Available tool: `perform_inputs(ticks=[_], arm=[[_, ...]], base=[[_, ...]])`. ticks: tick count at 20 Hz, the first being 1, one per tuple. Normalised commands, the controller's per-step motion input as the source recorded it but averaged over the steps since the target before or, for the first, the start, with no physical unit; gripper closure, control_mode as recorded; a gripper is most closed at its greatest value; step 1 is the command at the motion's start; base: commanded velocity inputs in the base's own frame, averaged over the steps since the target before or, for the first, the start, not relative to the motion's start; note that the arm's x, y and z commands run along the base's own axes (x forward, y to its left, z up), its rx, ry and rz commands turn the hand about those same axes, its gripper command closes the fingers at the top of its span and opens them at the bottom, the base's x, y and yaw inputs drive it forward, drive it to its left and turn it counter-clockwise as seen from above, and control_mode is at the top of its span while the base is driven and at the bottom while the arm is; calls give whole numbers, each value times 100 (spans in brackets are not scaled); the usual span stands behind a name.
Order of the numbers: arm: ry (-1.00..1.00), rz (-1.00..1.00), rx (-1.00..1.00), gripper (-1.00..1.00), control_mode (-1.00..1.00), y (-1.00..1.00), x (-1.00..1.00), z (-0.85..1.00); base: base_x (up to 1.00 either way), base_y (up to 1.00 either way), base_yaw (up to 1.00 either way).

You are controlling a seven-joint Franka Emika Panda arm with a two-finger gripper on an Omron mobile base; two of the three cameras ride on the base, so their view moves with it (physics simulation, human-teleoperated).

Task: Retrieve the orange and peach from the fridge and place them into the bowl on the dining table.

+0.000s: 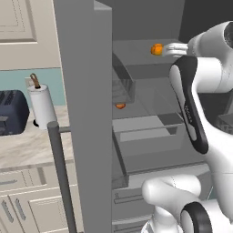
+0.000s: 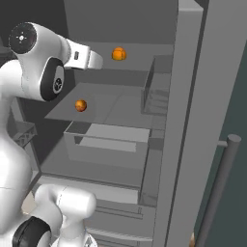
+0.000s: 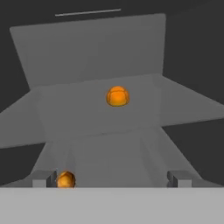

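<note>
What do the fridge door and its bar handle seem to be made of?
The fridge door looks like steel with a matte grey finish: flat, even colour and no reflections. Its bar handle seems darker grey metal, round and smooth. As everything is rendered, both are guesses.

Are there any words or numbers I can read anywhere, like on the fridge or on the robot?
No readable text anywhere.
Robot arm: a thin line of small lettering runs along the dark panel, too blurred to read.
Fridge: plain grey inside, with no labels.
Paper towel roll and toaster on the counter: no lettering shows.
</note>
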Motion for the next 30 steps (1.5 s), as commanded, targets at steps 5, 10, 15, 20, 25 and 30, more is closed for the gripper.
perform_inputs(ticks=[5,10,15,20,25,30], arm=[[-2,0,0,-100,-100,-30,31,0],[1,0,0,-100,-100,-20,40,-2],[9,0,0,-100,-100,-2,68,-6],[10,0,0,-100,-100,0,68,-10],[9,0,0,-100,-100,-1,57,-1],[6,0,0,-100,-100,-3,51,-7]], base=[[0,0,0],[0,0,0],[0,0,0],[0,0,0],[0,0,0],[0,0,0]])
